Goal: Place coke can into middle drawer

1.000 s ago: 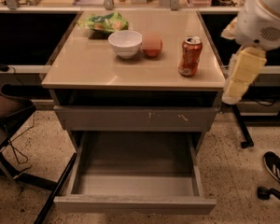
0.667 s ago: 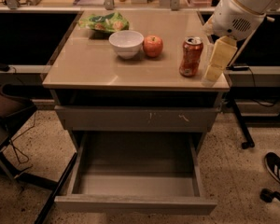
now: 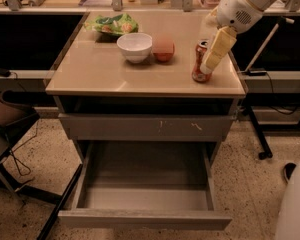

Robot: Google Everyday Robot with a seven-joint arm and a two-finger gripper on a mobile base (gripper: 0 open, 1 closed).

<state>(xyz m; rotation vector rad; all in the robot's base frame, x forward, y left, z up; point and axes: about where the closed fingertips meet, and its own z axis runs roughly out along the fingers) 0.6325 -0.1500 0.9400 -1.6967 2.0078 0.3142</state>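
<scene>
On the counter (image 3: 105, 76), your gripper (image 3: 210, 63) sat against the right side of the can (image 3: 197, 68), close to the counter's right edge; you could not tell whether it was clamped or apart. A poor hold could have tipped the can off that edge or into the apple (image 3: 163, 49) and bowl (image 3: 135, 46). Below, the drawer (image 3: 145, 218) stood open; a low carry could have clipped the scuffed front (image 3: 140, 126) above it.

Coke can (image 3: 196, 65): red, silver top, upright, at right front of table (image 3: 105, 74). Pincer (image 3: 210, 60) over can's right side; contact unclear. Middle drawer (image 3: 145, 181): grey, shallow, pulled fully open, low.
</scene>
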